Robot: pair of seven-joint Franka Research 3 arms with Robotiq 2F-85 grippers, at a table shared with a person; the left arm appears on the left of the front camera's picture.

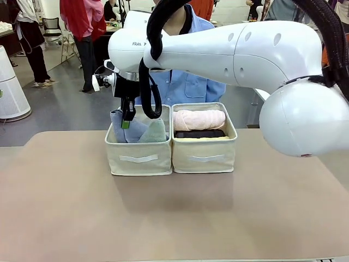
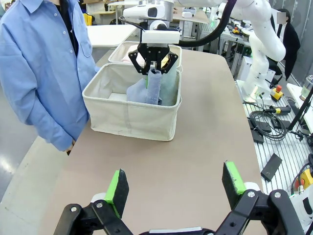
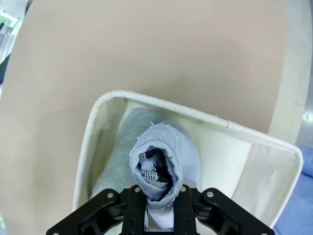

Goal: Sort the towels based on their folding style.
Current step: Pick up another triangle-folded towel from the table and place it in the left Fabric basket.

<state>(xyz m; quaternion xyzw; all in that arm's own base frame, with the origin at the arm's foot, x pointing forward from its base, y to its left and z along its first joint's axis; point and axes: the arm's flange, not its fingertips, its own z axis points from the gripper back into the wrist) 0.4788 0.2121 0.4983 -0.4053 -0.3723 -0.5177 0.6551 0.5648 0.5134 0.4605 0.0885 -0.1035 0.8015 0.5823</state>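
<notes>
Blue towel sits clamped in right fingers over the bin; left fingers spread apart.

The right arm is reaching across from the picture's right side in the front view, its thick white forearm lying almost level and its wrist bending straight down past the middle of the table. The right gripper is pointing downward with its fingers drawn together, pinching the upper end of the blue cone towel between the pads. In the left wrist view the same gripper is hanging vertically with its black linkage folded inward. The left gripper is hovering high and level, its green-padded fingers standing wide apart with nothing between them.
</notes>
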